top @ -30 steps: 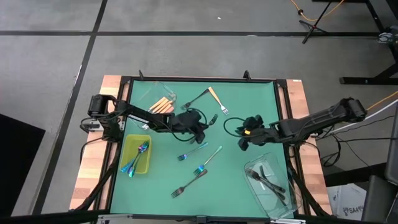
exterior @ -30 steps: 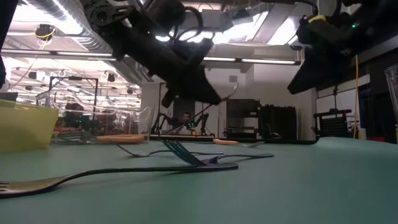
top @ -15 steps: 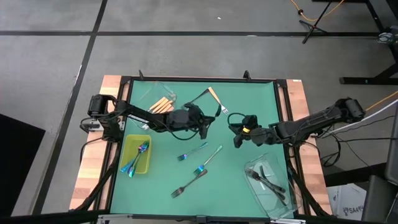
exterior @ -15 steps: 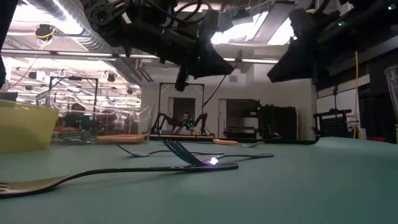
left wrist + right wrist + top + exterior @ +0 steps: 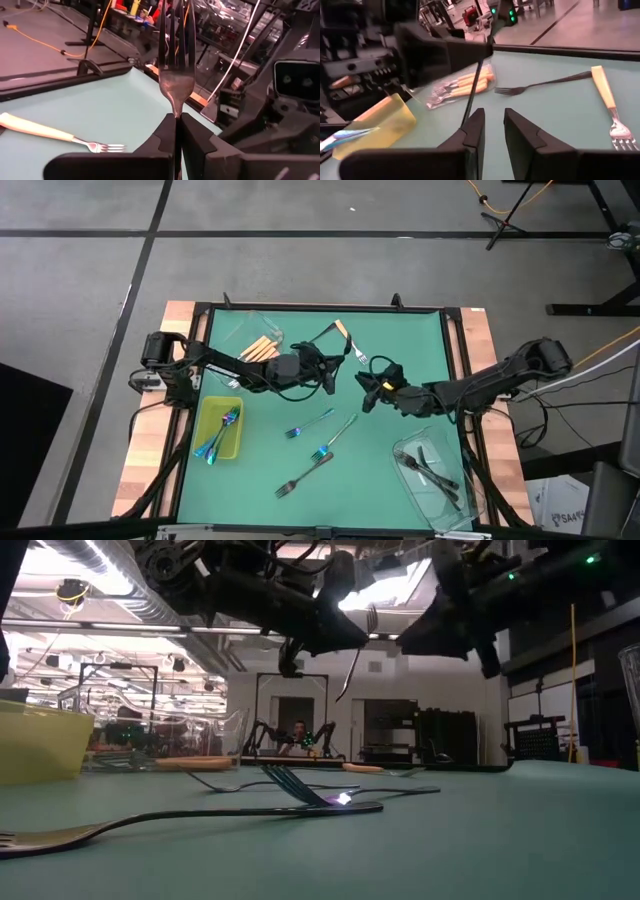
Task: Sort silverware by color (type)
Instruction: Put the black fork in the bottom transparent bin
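My left gripper [image 5: 176,125] hangs over the middle of the green mat [image 5: 400,340], shut on a dark grey fork [image 5: 176,60]. The fork stands nearly upright, tines up. My right gripper [image 5: 493,122] faces it from the table's right, close by, and is open with a narrow gap. The fork's handle [image 5: 475,85] hangs down beside one of the right fingers, not between them. Three more forks lie flat on the mat: two iridescent ones [image 5: 310,423] [image 5: 335,438] and a dark one [image 5: 305,473]. At the far side lie an orange-handled fork [image 5: 348,340] and another dark one [image 5: 318,338]. My left gripper pinches the fork's neck [image 5: 176,109], just below the head, between its two fingers. The fingers point level from the table's left and lie across the fork. The fork is lifted clear of the mat, tines up and handle [image 5: 345,680] hanging below the fingers.
A clear tub [image 5: 250,330] at the far left holds orange-handled forks. The yellow-green tray [image 5: 205,415] at the left holds iridescent forks. A clear tub [image 5: 450,490] at the near right holds dark forks. Wooden rails border the mat on both sides.
My left gripper has risen a little and tipped up from slanting down to level, bringing the held fork upright with its tines up. My right gripper has moved toward the table's left, close to the left gripper, and has also tipped up toward level.
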You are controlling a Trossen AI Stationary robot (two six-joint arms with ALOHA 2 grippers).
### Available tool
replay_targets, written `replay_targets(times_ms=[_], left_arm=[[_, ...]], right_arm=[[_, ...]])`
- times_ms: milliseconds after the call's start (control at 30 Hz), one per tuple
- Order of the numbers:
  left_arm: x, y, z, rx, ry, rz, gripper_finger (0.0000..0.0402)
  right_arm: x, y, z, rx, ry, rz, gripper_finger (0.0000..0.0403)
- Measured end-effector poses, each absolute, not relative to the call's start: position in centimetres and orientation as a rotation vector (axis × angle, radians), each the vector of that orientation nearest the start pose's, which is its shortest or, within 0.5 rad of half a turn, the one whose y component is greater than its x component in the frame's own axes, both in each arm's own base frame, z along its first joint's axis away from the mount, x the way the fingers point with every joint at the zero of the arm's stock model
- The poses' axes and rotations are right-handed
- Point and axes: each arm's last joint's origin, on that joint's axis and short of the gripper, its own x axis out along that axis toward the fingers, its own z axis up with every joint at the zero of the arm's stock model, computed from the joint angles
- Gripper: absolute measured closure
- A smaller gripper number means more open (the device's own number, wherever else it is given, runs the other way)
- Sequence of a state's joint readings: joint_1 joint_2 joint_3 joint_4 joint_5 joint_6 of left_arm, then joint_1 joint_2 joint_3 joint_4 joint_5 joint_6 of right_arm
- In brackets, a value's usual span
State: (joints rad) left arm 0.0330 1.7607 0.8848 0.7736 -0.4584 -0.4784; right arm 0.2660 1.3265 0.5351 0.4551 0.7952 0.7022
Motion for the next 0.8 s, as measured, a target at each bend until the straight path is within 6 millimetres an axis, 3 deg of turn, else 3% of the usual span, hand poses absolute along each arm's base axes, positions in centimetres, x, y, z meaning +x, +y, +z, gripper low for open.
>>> replay_targets(times_ms=[433, 800], left_arm=[[36.5, 2.5, 20.4, -0.430, -0.023, 0.505, 0.0393], [36.5, 2.5, 20.5, -0.430, -0.027, 0.506, 0.0393]], right_arm=[[27.5, 2.7, 18.8, 0.559, 0.048, -0.553, 0.0340], [28.8, 1.0, 20.5, 0.570, 0.020, -0.517, 0.0340]])
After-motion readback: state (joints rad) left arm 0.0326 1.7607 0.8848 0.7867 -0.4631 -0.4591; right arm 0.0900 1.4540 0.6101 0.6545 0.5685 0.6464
